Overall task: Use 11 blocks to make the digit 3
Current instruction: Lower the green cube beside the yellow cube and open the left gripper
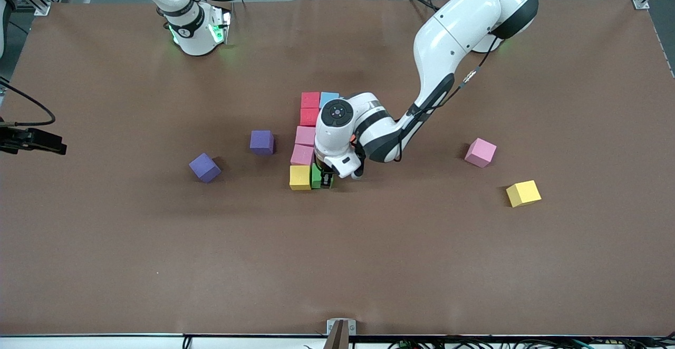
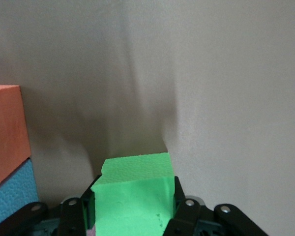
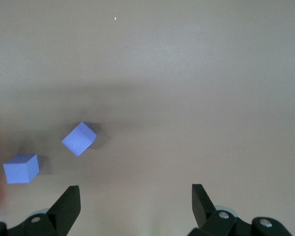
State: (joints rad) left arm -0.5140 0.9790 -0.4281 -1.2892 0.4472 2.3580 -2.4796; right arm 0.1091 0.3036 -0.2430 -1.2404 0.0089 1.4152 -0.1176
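A column of blocks stands mid-table: red (image 1: 310,99) with light blue (image 1: 329,98) beside it, then red (image 1: 309,116), pink (image 1: 305,135), pink (image 1: 302,154) and yellow (image 1: 300,177), nearest the front camera. My left gripper (image 1: 326,180) is down at the table, shut on the green block (image 1: 316,176), which is right beside that yellow block. In the left wrist view the green block (image 2: 137,172) fills the left gripper (image 2: 135,194), with an orange block (image 2: 7,132) and a light blue block (image 2: 10,191) close by. Another yellow block (image 1: 523,193) lies loose toward the left arm's end. My right gripper (image 3: 135,206) waits open and empty.
Two purple cubes (image 1: 262,142) (image 1: 204,167) lie toward the right arm's end, also seen as purple cubes (image 3: 78,138) (image 3: 21,168) in the right wrist view. A pale lilac-pink cube (image 1: 480,152) sits toward the left arm's end. The left arm (image 1: 443,48) reaches over the column.
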